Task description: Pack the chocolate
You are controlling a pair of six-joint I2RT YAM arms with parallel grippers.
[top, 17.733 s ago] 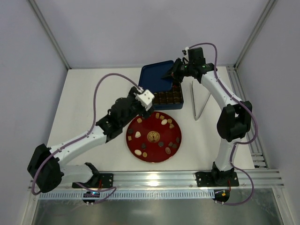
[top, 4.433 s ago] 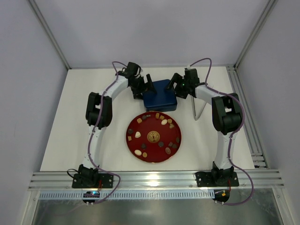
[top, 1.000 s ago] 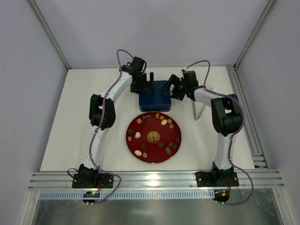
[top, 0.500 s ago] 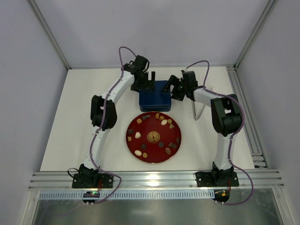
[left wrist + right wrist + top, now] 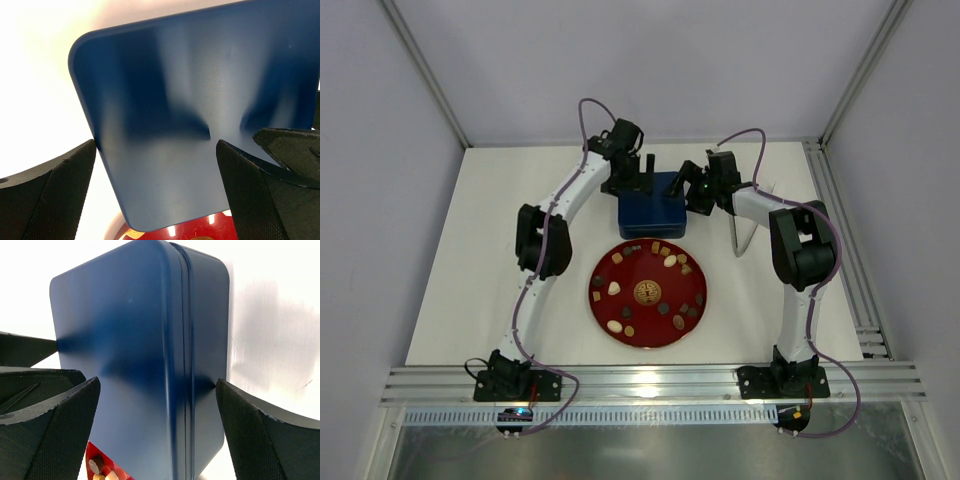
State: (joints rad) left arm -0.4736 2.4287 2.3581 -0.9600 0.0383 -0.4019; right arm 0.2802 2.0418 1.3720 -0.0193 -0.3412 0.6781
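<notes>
Top view with both wrist views, late in packing. The blue tin [image 5: 650,205] is lying closed on the table [image 5: 500,240], its lid seated all round. The left gripper [image 5: 633,178] is hovering over the tin's far left edge and the right gripper [image 5: 690,192] over its right edge. Each is holding its jaws spread wide, with nothing pinched. In the wrist views the pads [image 5: 50,200] are framing the lid from above; whether any pad is touching the metal cannot be told.

Over the last second the left wrist is drifting slightly to the right along the tin, while the right arm and the tin itself are staying put. This suggests that the pressing or aligning of the lid is ending and that the arms are beginning to let go.

The chocolate [image 5: 670,260] still in view is sitting on the red plate [image 5: 660,338], just near of the tin: well over a dozen dark, light brown and cream pieces in a loose ring. With the lid shut, these pieces are remaining unpacked, so the task appears unfinished unless only the tin's grid was to be filled.

Against the earliest frame, the tin is no longer standing open. Its lid was then held up by the right gripper over the tin's far part and filled cells were showing. The left gripper was then working over the plate, and the tin lay slightly farther right.
</notes>
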